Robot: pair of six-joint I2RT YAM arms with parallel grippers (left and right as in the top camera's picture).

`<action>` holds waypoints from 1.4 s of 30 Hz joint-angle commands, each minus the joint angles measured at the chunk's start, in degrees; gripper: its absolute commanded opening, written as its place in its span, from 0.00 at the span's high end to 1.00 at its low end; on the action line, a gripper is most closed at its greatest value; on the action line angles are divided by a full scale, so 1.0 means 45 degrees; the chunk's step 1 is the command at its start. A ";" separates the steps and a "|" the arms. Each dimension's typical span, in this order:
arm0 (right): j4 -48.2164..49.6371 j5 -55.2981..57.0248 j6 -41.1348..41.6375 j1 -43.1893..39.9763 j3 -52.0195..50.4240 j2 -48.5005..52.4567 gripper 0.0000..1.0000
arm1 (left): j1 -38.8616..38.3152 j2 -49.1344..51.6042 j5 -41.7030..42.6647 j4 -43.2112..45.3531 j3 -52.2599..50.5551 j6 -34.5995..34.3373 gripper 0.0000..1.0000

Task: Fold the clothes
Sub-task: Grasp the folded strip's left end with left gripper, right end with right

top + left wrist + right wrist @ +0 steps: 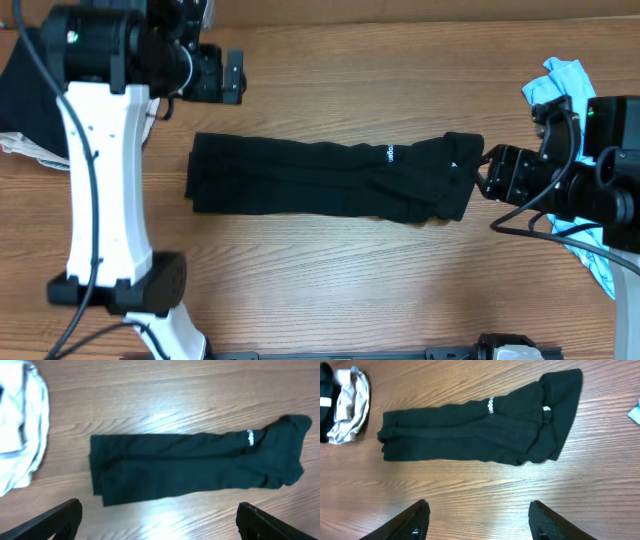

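both the left hand point(159, 508) and right hand point(479, 507) hang spread and empty; pinching only the top layer of the trousers point(330, 178) could pull the fold askew.

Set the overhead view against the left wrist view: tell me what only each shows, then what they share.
Only overhead: the light blue cloth at the table's right edge, and the right gripper just in front of it. Only left wrist: the left gripper seen from behind its own fingers, which are spread wide and hold nothing. Both: the long black garment lying flat on the wooden table, and a whitish cloth off its left end.
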 commanded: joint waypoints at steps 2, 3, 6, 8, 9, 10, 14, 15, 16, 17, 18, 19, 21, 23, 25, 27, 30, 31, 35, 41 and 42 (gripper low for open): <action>0.0136 0.0063 -0.0087 0.0481 0.0204 -0.0185 0.30 | -0.0053 -0.0797 -0.1350 -0.0015 -0.1729 -0.0253 0.00; 0.0199 0.0068 -0.0092 0.0568 0.0204 -0.0185 0.28 | -0.0039 -0.0865 -0.1642 -0.0015 -0.2157 -0.0544 0.00; 0.0345 0.0078 -0.0092 0.0758 0.0180 -0.0170 0.24 | -0.0019 -0.0865 -0.2103 0.0136 -0.2982 -0.1083 0.00; 0.0471 0.0155 -0.0092 0.0797 0.0117 -0.0121 0.22 | -0.0019 -0.0865 -0.2152 0.0529 -0.3487 -0.1107 0.00; 0.0520 0.0219 -0.0092 0.0797 0.0092 -0.0083 0.22 | -0.0019 -0.0865 -0.2152 0.0816 -0.3740 -0.1098 0.00; 0.0568 0.0291 -0.0083 0.0797 0.0058 -0.0039 0.22 | -0.0019 -0.0865 -0.2191 0.1122 -0.3997 -0.1078 0.00; 0.0641 0.0452 -0.0087 0.0797 -0.0019 0.0389 0.21 | -0.0019 -0.0865 -0.2191 0.2531 -0.5139 -0.0559 0.00; 0.0665 0.0452 -0.0087 0.0797 -0.0053 0.0520 0.21 | -0.0015 -0.0835 -0.2186 0.2958 -0.5489 -0.0340 0.00; 0.0738 0.0447 -0.0083 0.0797 -0.0112 0.0675 0.21 | -0.0019 -0.0801 -0.2176 0.3366 -0.5819 -0.0121 0.00; 0.0816 0.0447 -0.0083 0.0797 -0.0175 0.0850 0.21 | -0.0019 -0.0743 -0.2137 0.3774 -0.6154 0.0092 0.00; 0.0850 0.0452 -0.0087 0.0797 -0.0214 0.0981 0.21 | -0.0019 -0.0656 -0.2137 0.4167 -0.6441 0.0287 0.00; 0.0884 0.0452 -0.0087 0.0797 -0.0257 0.1132 0.21 | -0.0019 -0.0534 -0.2137 0.4629 -0.6771 0.0559 0.00; 0.0962 0.0505 -0.0087 0.0797 -0.0359 0.1423 0.21 | -0.0019 -0.0291 -0.2137 0.5323 -0.7286 0.0923 0.00; 0.1093 0.0641 -0.0083 0.0797 -0.0447 0.1685 0.21 | -0.0010 -0.0063 -0.2157 0.5785 -0.7674 0.0923 0.00; 0.1345 0.0646 -0.0087 0.0797 -0.0549 0.1991 0.20 | 0.0112 0.0325 -0.2157 0.6212 -0.8043 0.1248 0.00; 0.1457 0.0646 -0.0087 0.0797 -0.0549 0.2191 0.20 | 0.0272 0.0690 -0.2152 0.6353 -0.8053 0.1545 0.00; 0.1583 0.0656 -0.0092 0.0797 -0.0554 0.2482 0.20 | 0.0617 0.1253 -0.2137 0.6577 -0.8058 0.1753 0.00; 0.1598 0.0695 -0.0087 0.0797 -0.0554 0.2540 0.20 | 0.0738 0.1418 -0.2084 0.6615 -0.8058 0.1802 0.00; 0.1681 0.1059 -0.0092 0.0797 -0.0578 0.2803 0.16 | 0.1248 0.2147 -0.1331 0.6649 -0.8058 0.2370 0.00; 0.1851 0.1078 -0.0087 0.0797 -0.0578 0.3065 0.14 | 0.1865 0.3303 -0.0937 0.6596 -0.8058 0.3162 0.00; 0.1889 0.1078 -0.0087 0.0797 -0.0578 0.3109 0.14 | 0.1938 0.3521 -0.0743 0.6557 -0.8058 0.3395 0.00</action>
